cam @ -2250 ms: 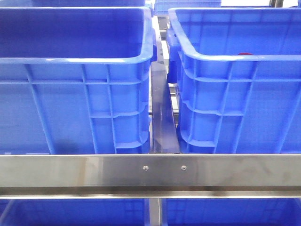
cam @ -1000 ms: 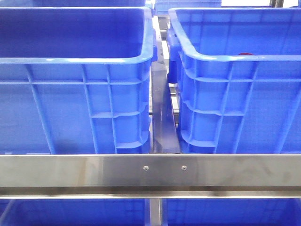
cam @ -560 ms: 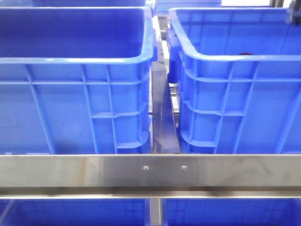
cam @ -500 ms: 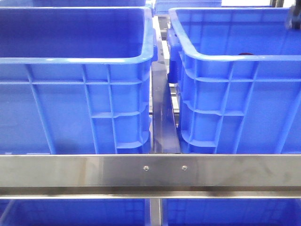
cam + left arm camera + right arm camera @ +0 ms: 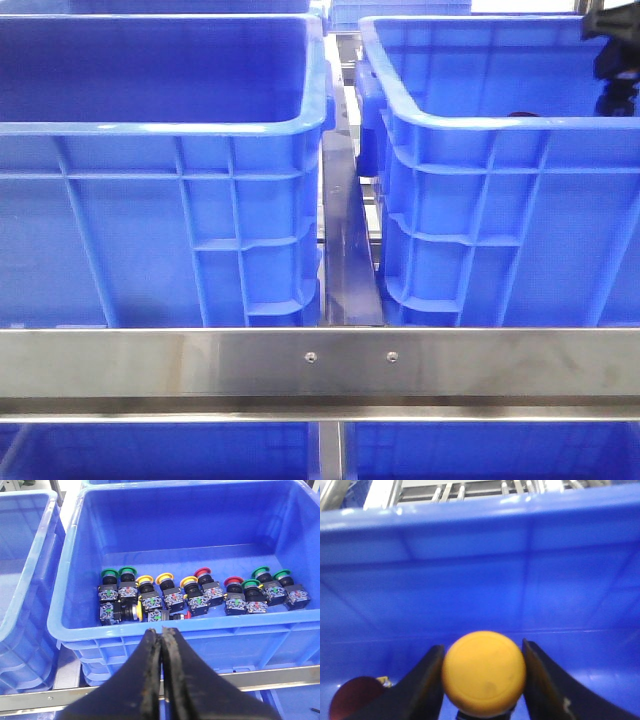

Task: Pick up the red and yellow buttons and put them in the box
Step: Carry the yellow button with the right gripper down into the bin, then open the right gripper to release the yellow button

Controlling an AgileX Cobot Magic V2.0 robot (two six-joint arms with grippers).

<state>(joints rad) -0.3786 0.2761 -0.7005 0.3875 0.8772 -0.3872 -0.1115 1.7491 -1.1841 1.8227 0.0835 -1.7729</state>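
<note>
yellow button [image 5: 483,672] clamped in the right end effector [image 5: 483,680], inside the box [image 5: 470,565].
its domed cap faces the wrist camera, stem hidden below between the fingers, so its long axis seems to run along the end effector; blue wall lies ahead, floor beneath, a red button [image 5: 355,697] just beside. in the front view the right arm [image 5: 612,60] hangs over the right box, so release looks near. left end effector [image 5: 161,645] is pinched together, empty, outside a crate [image 5: 165,630] of more buttons [image 5: 195,597].
</note>
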